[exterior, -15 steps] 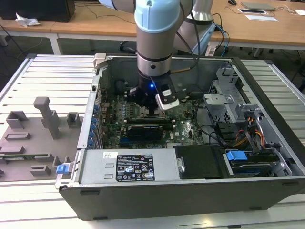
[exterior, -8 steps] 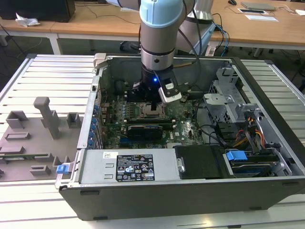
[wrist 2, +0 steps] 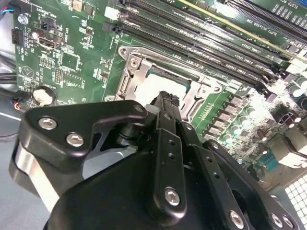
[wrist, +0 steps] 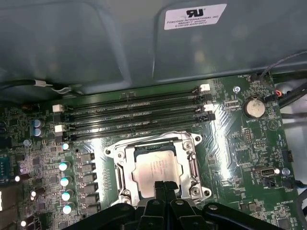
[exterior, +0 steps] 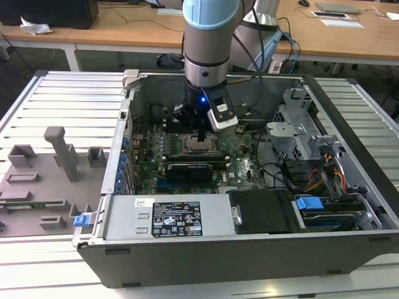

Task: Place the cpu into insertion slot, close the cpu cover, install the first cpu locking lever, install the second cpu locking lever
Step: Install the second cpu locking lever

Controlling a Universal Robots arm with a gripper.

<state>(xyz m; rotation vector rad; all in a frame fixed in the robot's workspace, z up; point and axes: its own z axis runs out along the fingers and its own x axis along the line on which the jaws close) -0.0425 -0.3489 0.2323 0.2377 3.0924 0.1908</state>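
Observation:
The cpu (wrist: pixel 154 170), a pale silver square, lies flat in the insertion slot (wrist: pixel 109 152) on the green motherboard (wrist: pixel 240 143). The cpu cover (wrist: pixel 158 140), a silvery frame, lies down around it with the chip showing through its window. My gripper (wrist: pixel 164 186) is shut, its black fingertips pressed together right over the cpu's edge with nothing between them. In the second wrist view the gripper (wrist 2: pixel 166 98) points down at the cpu (wrist 2: pixel 160 86) inside the cover (wrist 2: pixel 128 72). In the exterior view the gripper (exterior: pixel 202 134) hangs inside the open computer case just above the cpu (exterior: pixel 199 147).
Long black memory slots (wrist: pixel 134 115) run beside the socket, with a coin cell (wrist: pixel 253 107) farther along. A power supply (exterior: pixel 181 218), a drive cage (exterior: pixel 299 137) and loose cables (exterior: pixel 324 168) crowd the case. A grey fixture tray (exterior: pixel 43 180) sits at the exterior view's left.

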